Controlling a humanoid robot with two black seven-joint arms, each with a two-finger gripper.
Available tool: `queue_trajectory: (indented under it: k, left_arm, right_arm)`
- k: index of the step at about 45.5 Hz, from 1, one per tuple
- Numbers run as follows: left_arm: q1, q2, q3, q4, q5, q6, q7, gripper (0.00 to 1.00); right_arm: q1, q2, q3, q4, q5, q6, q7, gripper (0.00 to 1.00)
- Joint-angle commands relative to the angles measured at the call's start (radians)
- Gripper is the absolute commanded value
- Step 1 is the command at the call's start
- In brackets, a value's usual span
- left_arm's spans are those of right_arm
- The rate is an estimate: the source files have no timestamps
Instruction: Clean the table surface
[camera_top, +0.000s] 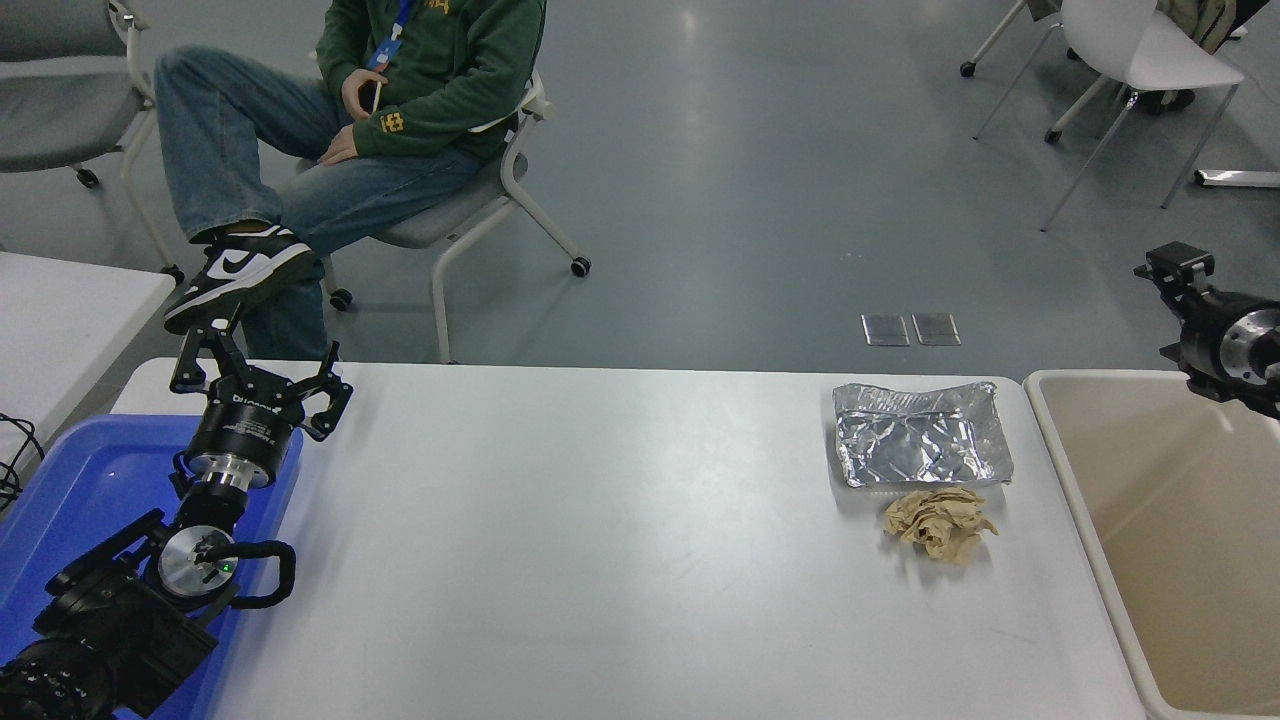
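The white table surface (600, 540) carries a crumpled silver foil tray (920, 435) near its far right corner. A wad of brown paper (938, 522) lies just in front of the tray. My right gripper (1185, 285) comes in from the right edge. It hangs in the air above the far rim of the beige bin (1075, 480), well right of the foil and higher than it. My left gripper (258, 372) is parked open and holding nothing over the far edge of a blue tray (60, 500) at the lower left.
The beige bin stands against the table's right end. A person (400, 90) sits on a chair beyond the far left side, one shoe (240, 275) close to my left gripper. A smaller white table (60, 310) is at the left.
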Motion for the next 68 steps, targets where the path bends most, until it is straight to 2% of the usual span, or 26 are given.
queue_trajectory:
  k: [1, 9, 18, 33, 50, 60, 68]
  left_arm:
    - [0.000, 0.000, 0.000, 0.000, -0.001, 0.000, 0.000, 1.00]
    - [0.000, 0.000, 0.000, 0.000, -0.001, 0.000, 0.000, 1.00]
    - [0.000, 0.000, 0.000, -0.001, -0.001, 0.000, 0.000, 1.00]
    - [0.000, 0.000, 0.000, -0.001, -0.001, 0.000, 0.000, 1.00]
    - [0.000, 0.000, 0.000, -0.001, 0.001, 0.000, 0.000, 1.00]
    - [0.000, 0.000, 0.000, -0.001, -0.001, 0.000, 0.000, 1.00]
    - [0.000, 0.000, 0.000, -0.001, 0.001, 0.000, 0.000, 1.00]
  right_arm:
    - [0.001, -0.029, 0.109, 0.211, 0.000, -0.003, 0.035, 0.99]
    - [-0.045, -0.020, 0.226, 0.298, 0.022, -0.009, 0.036, 0.99]
    - [-0.102, 0.034, 0.284, 0.341, 0.150, -0.012, 0.044, 0.99]
    - [-0.206, 0.148, 0.375, 0.364, 0.288, -0.010, 0.151, 0.99]
    - [-0.349, 0.315, 0.539, 0.351, 0.292, 0.002, 0.271, 0.99]
    - [-0.373, 0.358, 0.530, 0.251, 0.273, 0.002, 0.378, 0.99]
    - [-0.384, 0.365, 0.513, 0.191, 0.261, 0.002, 0.406, 0.99]
